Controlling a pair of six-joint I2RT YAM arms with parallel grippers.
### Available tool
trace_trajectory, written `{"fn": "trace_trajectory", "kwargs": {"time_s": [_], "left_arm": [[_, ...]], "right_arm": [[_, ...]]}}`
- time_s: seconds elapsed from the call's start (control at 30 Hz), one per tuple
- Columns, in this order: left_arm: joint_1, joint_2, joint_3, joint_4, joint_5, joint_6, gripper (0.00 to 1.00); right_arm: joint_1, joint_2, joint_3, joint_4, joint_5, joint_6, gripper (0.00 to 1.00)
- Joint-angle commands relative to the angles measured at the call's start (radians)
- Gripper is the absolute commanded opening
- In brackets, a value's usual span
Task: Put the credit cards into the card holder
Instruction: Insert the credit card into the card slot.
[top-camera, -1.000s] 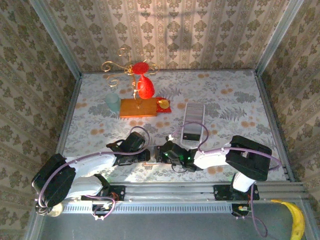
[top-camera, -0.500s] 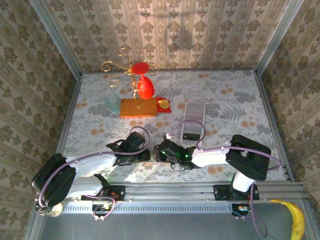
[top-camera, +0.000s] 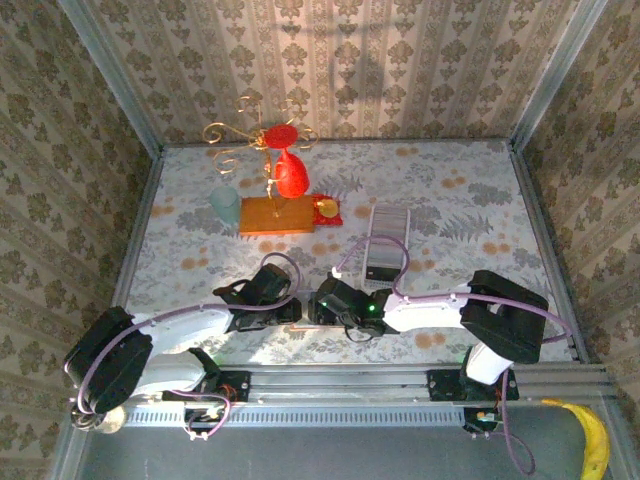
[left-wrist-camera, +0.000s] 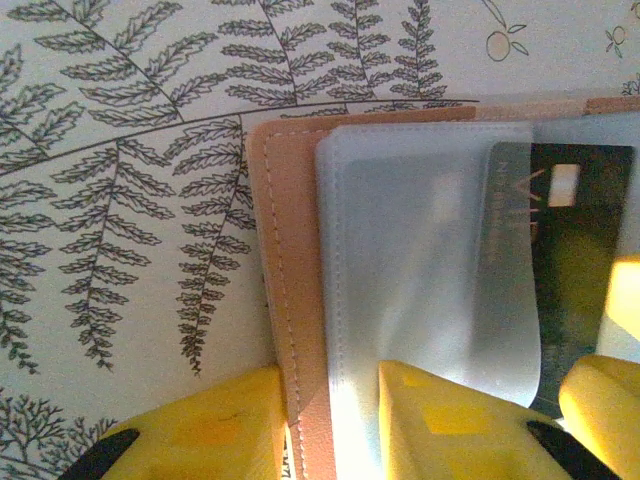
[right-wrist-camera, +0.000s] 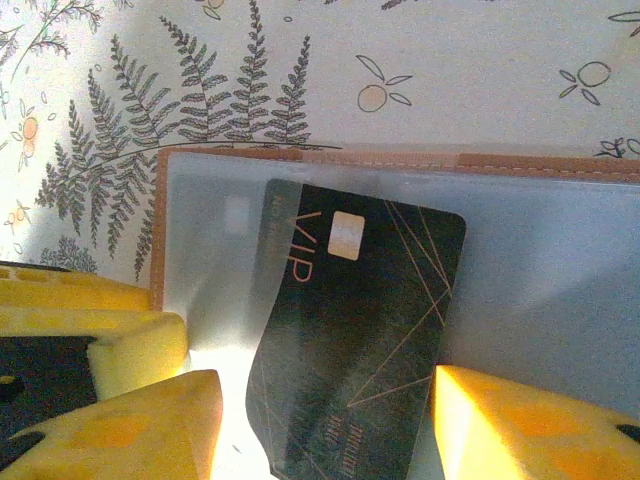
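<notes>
Lead tool, right gripper (right-wrist-camera: 320, 385): jaws are standing apart, straddling the dark credit card (right-wrist-camera: 360, 320) without pinching it. The card is lying tilted, one end showing dimmed under the clear sleeve (left-wrist-camera: 410, 250) of the card holder (left-wrist-camera: 285, 250), the rest sticking out. The left gripper (left-wrist-camera: 330, 375) is resting part open over the holder's edge, leather and sleeve together, flat on the table (left-wrist-camera: 120, 200).

Risk as I am reading it: pushing while the card is sitting crooked could jam a corner against the sleeve seam or buckle the sleeve. If the left gripper slips, the holder could slide.
</notes>
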Motion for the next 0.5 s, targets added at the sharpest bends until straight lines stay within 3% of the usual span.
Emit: {"fn": "trace_trajectory", "kwargs": {"time_s": [0.0,0.37,0.47], "left_arm": [[-0.016,0.038,-0.039,-0.056,0.024,-0.009,0.28],[-0.015,0.038,-0.043,-0.049,0.026,-0.011,0.28],[-0.017,0.031,-0.045,-0.049,0.026,-0.012,0.29]], "right_arm": [[-0.005,0.002,0.035,-0.126,0.054,-0.028,0.59],[-0.008,0.052,0.049,-0.051,0.002,-0.016,0.34],[-0.008,0.056,0.04,-0.006,-0.014,-0.008,0.31]]}}
